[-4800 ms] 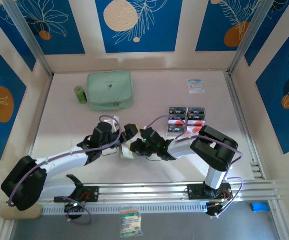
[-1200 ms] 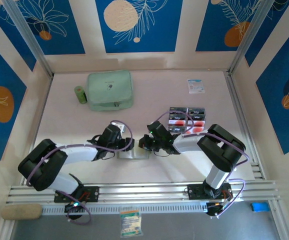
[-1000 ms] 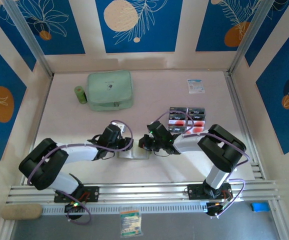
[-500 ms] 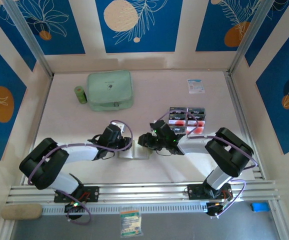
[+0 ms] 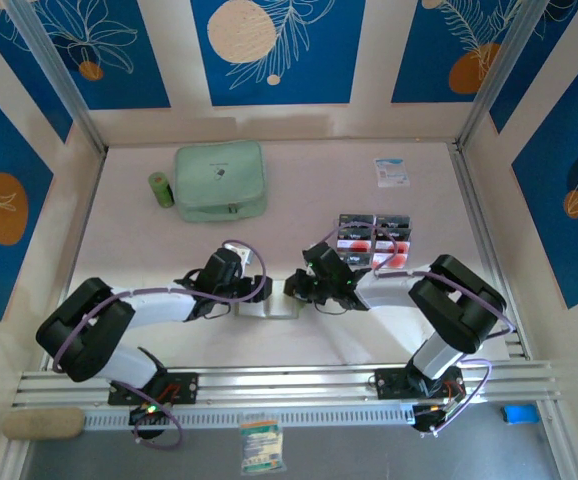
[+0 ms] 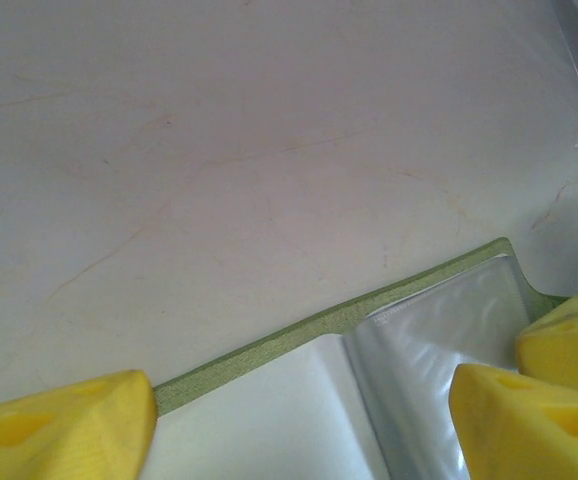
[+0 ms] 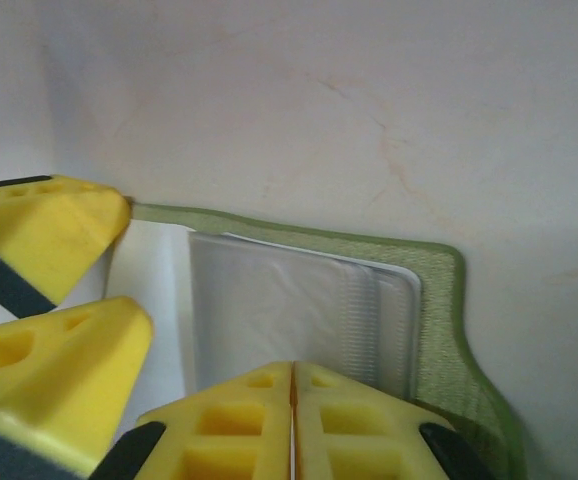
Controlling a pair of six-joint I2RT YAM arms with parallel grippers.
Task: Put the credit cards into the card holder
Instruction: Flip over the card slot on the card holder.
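Observation:
The card holder (image 5: 269,306) lies opened flat on the table between my two grippers, olive rim (image 7: 439,330) outward, pale inside and clear sleeves (image 6: 439,330) facing up. My left gripper (image 5: 251,292) (image 6: 304,400) is open, its yellow fingers (image 6: 59,425) straddling the holder's left half. From the right side my right gripper (image 5: 291,290) (image 7: 292,368) reaches in shut, tips pressed together over the clear sleeves with nothing visible between them. The credit cards (image 5: 374,240), black and pale with red, lie in a tidy block behind the right arm.
A mint-green zip case (image 5: 220,180) and a small green bottle (image 5: 159,188) stand at the back left. A white-and-blue packet (image 5: 391,172) lies at the back right. Metal rails (image 5: 299,385) run along the near edge.
Earlier the holder sat low between both grippers; now it lies flat and open. Over the last second the right gripper shifted slightly right, and the left arm barely moved.

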